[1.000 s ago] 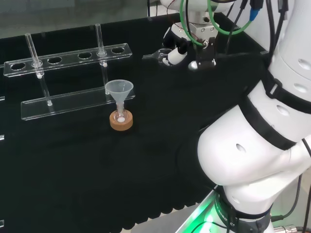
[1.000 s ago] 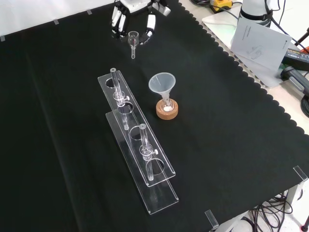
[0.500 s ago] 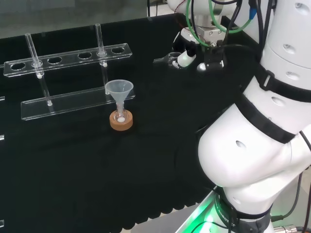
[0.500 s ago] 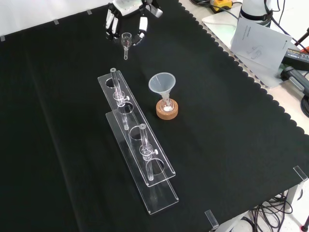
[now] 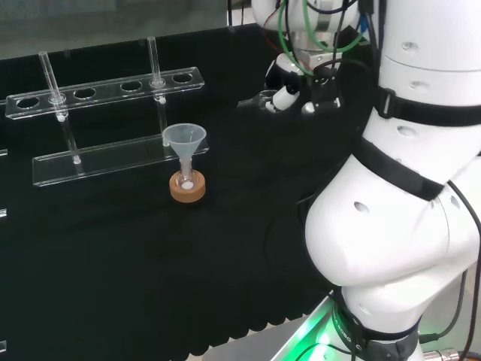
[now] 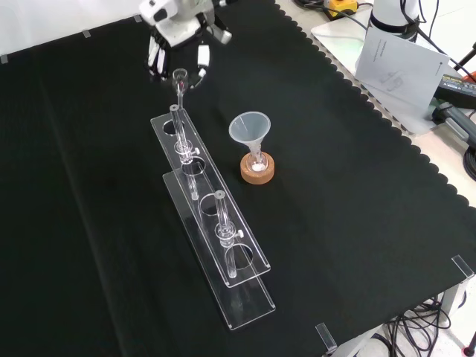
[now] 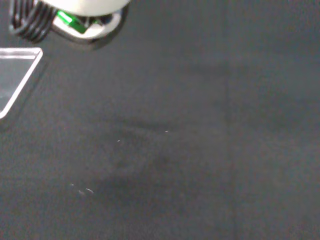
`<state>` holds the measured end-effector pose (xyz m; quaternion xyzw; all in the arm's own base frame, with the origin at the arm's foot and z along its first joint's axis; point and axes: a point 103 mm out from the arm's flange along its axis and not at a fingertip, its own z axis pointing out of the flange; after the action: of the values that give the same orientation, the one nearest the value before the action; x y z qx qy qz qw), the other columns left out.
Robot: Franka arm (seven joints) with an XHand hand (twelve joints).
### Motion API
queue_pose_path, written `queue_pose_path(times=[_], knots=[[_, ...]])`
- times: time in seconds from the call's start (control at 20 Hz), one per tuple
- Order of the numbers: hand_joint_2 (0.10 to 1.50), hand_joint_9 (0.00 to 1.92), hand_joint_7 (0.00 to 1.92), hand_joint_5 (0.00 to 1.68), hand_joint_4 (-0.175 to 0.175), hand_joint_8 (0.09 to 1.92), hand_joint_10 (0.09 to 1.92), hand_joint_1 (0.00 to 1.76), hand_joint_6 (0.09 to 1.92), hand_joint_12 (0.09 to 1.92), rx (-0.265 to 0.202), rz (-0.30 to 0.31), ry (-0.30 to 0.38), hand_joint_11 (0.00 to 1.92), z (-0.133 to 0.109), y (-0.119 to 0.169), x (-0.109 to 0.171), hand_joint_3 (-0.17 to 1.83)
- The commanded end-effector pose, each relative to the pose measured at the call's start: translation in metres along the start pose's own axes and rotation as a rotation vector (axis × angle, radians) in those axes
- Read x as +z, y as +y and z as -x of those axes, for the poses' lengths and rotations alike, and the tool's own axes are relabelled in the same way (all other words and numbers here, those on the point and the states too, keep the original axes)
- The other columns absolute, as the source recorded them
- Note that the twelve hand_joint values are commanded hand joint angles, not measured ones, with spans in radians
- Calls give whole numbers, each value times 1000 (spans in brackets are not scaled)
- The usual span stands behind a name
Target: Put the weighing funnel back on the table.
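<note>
Black-clothed desk (image 6: 357, 223), and the hand (image 6: 172, 22) has swung left in the front view, fingers (image 6: 202, 58) still pinching the weighing funnel (image 6: 180, 77) aloft. Close ahead stands the far end of the clear rack (image 6: 223, 245), big funnel (image 6: 250, 130) to its right.

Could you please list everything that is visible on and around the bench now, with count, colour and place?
cloth: one, black, covers the bench
rack: one, clear, left of the funnel in the front view
support posts: two, clear, upright in the rack
funnel: one, clear, mouth up, stem in the flask
flask: one, small, clear, on the cork ring
cork ring: one, brown, mid cloth
weighing funnel: one, clear, pinched by the hand beyond the rack's far end
paper sheets: white, off the cloth, front view's top right
hand: one, black and white
arm: one, white
</note>
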<state>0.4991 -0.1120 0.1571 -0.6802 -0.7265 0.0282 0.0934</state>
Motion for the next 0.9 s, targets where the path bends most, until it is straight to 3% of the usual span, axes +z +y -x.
queue_pose_path(times=[0.05, 0.9], knots=[[681, 1136, 726, 1312, 175, 602, 151, 1123, 572, 912, -27, -33, 30, 979, 6, 32, 28, 581], [683, 1137, 723, 1309, 175, 603, 147, 1122, 576, 913, -32, -96, 52, 976, 10, 49, 66, 579]])
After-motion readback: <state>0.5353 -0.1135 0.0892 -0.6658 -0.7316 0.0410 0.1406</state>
